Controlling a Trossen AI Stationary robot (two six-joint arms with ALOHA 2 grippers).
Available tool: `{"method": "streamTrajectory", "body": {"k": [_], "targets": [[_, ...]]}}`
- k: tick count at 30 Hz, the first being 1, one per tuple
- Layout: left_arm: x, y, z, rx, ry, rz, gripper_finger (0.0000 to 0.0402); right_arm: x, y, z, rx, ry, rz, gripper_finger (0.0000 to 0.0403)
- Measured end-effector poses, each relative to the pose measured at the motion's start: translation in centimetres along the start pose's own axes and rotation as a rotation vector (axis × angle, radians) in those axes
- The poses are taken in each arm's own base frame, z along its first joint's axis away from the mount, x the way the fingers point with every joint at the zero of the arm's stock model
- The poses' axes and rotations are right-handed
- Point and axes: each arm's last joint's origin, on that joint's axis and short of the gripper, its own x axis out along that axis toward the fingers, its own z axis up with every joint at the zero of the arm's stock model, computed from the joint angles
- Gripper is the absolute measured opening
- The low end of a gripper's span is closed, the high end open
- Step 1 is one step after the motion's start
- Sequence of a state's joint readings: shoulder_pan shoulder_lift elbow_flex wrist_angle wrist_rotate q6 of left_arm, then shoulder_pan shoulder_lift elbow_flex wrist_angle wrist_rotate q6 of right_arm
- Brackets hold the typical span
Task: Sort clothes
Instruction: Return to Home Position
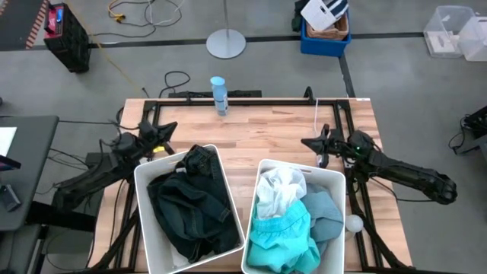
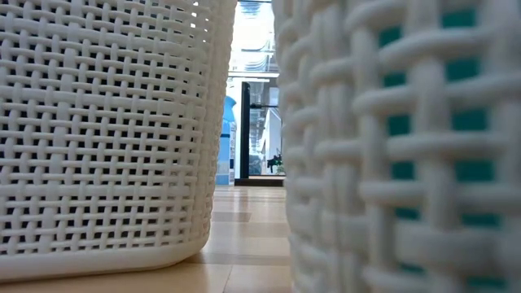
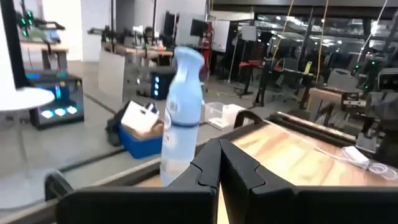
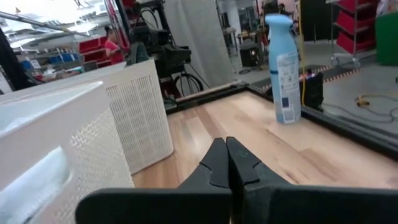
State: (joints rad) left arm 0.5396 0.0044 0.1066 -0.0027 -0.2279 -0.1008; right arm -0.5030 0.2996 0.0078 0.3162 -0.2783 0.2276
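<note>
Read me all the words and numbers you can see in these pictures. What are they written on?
No text anywhere can be read.
Slim pale blue plastic spray bottle: its label carries print, but it is too blurred to read.
White box with dark markings in the blue crate on the floor: too small to read.
White woven plastic left bin and right bin: no writing shows.

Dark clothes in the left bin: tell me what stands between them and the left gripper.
Only the far rim of their bin. The dark clothes lie uncovered; the left gripper, shut, sits just beyond that rim. The bottle stands farther back. The right gripper waits aside.
</note>
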Motion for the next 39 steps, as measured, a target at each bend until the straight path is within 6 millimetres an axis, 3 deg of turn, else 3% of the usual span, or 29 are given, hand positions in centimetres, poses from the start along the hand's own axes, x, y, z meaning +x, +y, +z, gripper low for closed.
{"method": "streamTrajectory", "body": {"k": [7, 15, 20, 29, 39], "targets": [[0.4, 0.1, -2.4, -0.054, 0.029, 0.002, 0.0000, 0.0, -0.1, -0.5, 0.065, 0.051, -0.009, 0.0008], [0.6, 0.1, -2.7, -0.089, 0.090, -0.008, 0.0000, -0.1, -0.3, -1.6, 0.331, 0.157, -0.056, 0.0020], [0.6, -0.1, -2.9, -0.244, 0.136, -0.053, 0.0001, -0.3, -0.4, -2.3, 0.421, 0.220, -0.089, 0.0024], [0.6, -0.1, -2.8, -0.014, 0.113, -0.071, 0.0003, -0.3, -0.4, -2.4, 0.424, 0.227, -0.092, 0.0024], [0.6, -0.1, -2.8, -0.019, 0.112, -0.071, 0.0003, -0.3, -0.5, -2.4, 0.425, 0.229, -0.093, 0.0024]]}}
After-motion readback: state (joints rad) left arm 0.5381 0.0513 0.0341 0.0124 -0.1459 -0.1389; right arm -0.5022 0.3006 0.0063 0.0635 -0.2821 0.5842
